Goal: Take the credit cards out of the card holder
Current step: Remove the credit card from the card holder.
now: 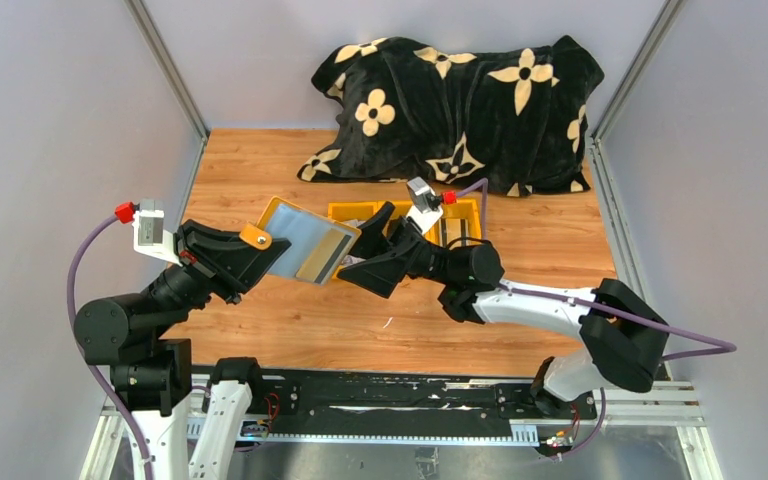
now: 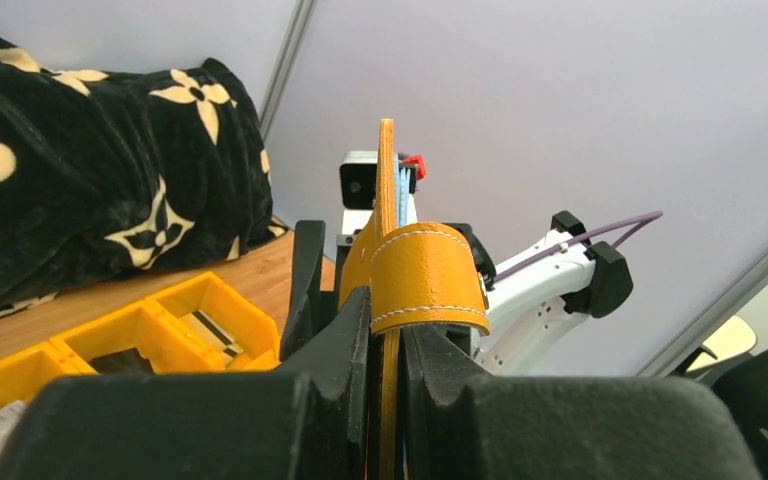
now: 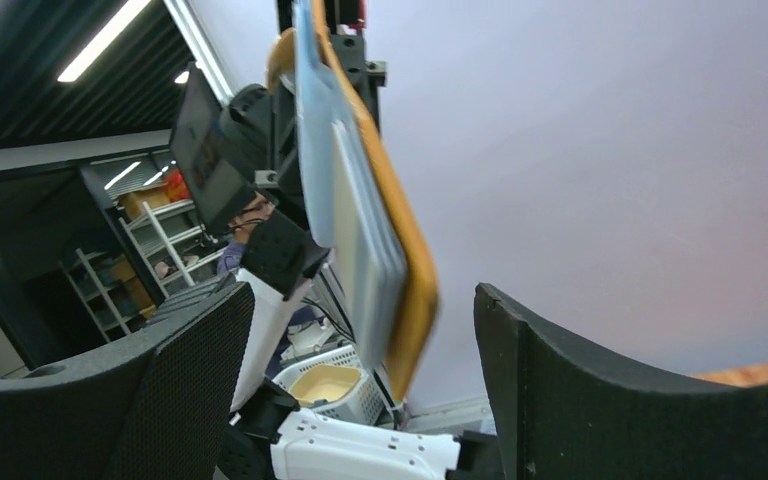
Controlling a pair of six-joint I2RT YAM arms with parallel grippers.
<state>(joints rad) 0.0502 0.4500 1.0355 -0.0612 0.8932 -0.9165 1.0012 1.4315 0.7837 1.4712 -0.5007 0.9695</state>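
Observation:
The card holder (image 1: 295, 238) is a mustard-yellow wallet held up off the table, its grey sleeves facing the camera. My left gripper (image 1: 260, 252) is shut on its tab end, with the rounded snap tab (image 2: 425, 272) curling over my fingers (image 2: 345, 345). The credit cards (image 1: 326, 256) sit in the sleeves, their pale edges (image 2: 401, 195) showing along the leaf. My right gripper (image 1: 362, 248) is open, its jaws on either side of the holder's free end (image 3: 405, 300) without touching it. In the right wrist view the grey cards (image 3: 360, 235) lie flat against the yellow leaf.
A yellow three-compartment bin (image 1: 472, 207) stands on the wooden table behind the grippers; a striped card (image 2: 212, 335) lies in one compartment. A black blanket with cream flowers (image 1: 460, 95) is heaped at the back. Grey walls close in both sides.

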